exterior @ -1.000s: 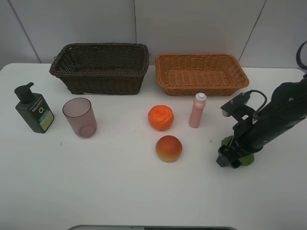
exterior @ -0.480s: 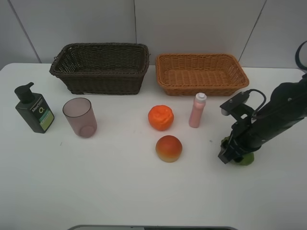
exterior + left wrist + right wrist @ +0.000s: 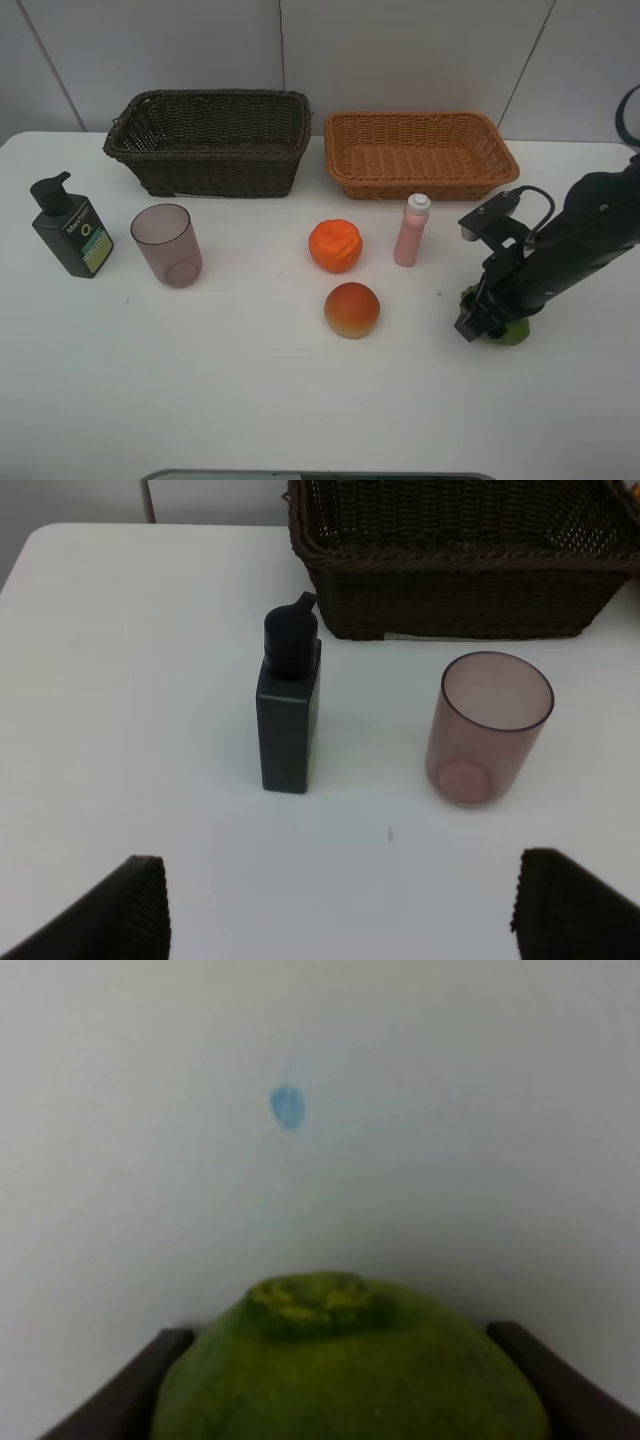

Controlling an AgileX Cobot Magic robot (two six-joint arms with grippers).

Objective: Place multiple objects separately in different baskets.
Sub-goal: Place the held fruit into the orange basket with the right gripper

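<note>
right gripper [image 3: 488, 322] pinches the round, dimpled green fruit [image 3: 345, 1360] on smooth tabletop [image 3: 470, 1100].

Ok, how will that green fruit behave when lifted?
The green fruit looks round, so it would likely roll if let go on the flat table. Its skin seems dimpled and matte, probably not slippery. The jaws sit on both curved sides, so it might squirt out if squeezed off-centre.

Right arm [image 3: 570, 240] slopes down from the right side, wrist pitched low. Right tool [image 3: 483, 322] sits at the surface [image 3: 250, 400], fingers pressed on both flanks of the green fruit [image 3: 514, 333]. Left tool [image 3: 340, 920] hangs high, fingers spread wide.
</note>
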